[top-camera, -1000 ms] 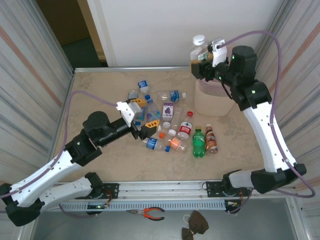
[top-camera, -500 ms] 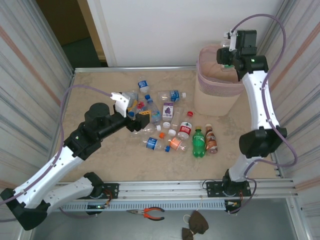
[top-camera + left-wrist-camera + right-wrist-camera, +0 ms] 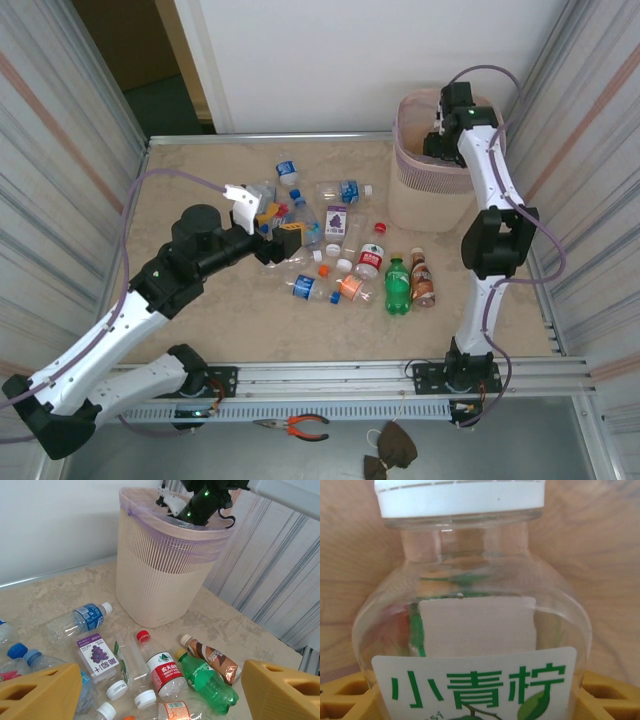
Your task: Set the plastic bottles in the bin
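Reaching into the bin, the right gripper clamps a white-capped bottle (left gripper spread wide).

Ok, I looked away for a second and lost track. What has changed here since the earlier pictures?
The right claw, still gripping the white-capped bottle, swung from the left rim of the bin and dipped inside it. The left claw, open, edged slightly left and away over the loose bottles, which lie as before.

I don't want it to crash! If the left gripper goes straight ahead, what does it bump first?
Probably the bin ahead of the left gripper, though depth is unclear.
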